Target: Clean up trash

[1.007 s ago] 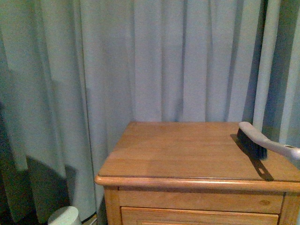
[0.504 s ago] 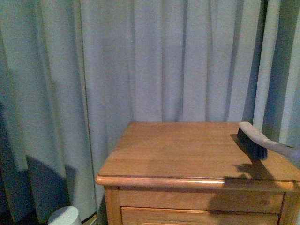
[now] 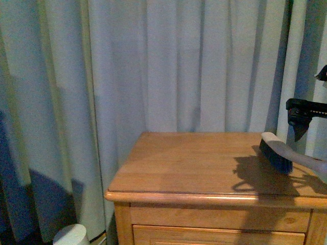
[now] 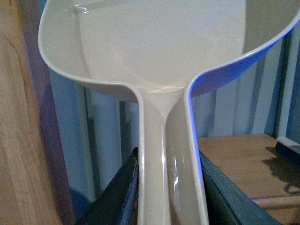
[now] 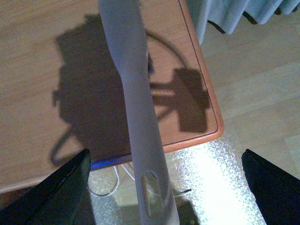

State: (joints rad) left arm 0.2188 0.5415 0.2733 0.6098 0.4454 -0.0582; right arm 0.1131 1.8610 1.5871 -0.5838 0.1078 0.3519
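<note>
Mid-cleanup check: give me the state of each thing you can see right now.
Dustpan: handle clamped in the left gripper, pan empty.
Brush: lying on the nightstand, handle overhanging its edge, ungripped.
Right gripper: open above the brush handle.
Drawer: shut.
Trash: not in view.

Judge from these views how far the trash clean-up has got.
Done: the left gripper clamps the dustpan by its handle. In hand: the open right gripper straddles the handle of the brush on the nightstand, not yet closed. Left: sweeping; no paper wad shows in any view.
</note>
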